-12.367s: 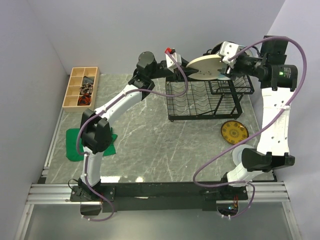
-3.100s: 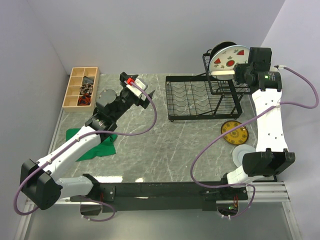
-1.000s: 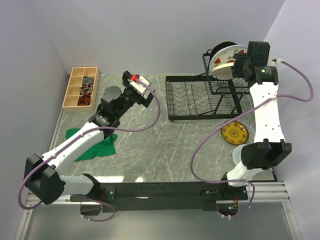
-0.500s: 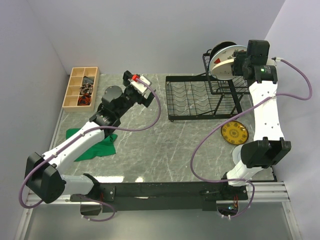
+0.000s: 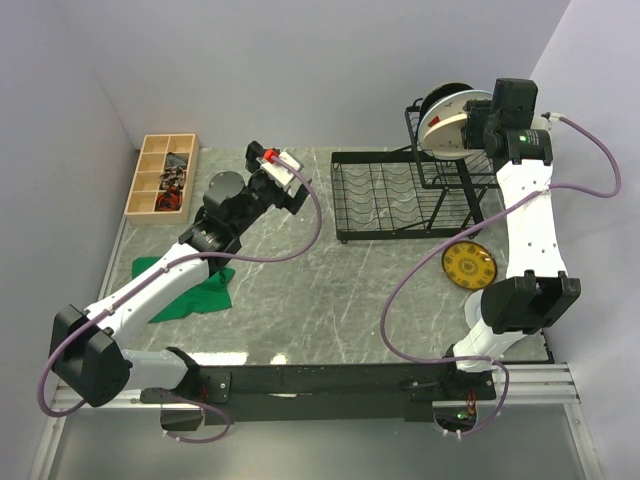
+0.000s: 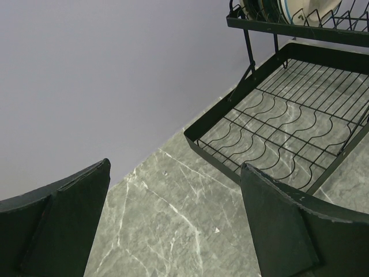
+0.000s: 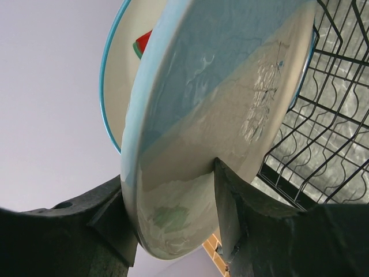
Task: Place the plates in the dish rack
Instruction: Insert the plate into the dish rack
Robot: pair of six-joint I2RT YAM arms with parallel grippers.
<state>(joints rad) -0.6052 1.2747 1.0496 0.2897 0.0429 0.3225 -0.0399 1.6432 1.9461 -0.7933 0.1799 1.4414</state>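
My right gripper (image 7: 173, 214) pinches the cream-and-blue plate (image 7: 219, 86) on edge at the rack's (image 5: 395, 200) upper basket (image 5: 452, 178), against the watermelon plate (image 7: 124, 75). Left gripper (image 6: 173, 225) gapes wide, empty, left of the rack.

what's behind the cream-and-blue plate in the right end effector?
Behind the cream-and-blue round plate: a white watermelon-slice plate with blue rim, then a black plate's edge in the top view. Most of both is covered.
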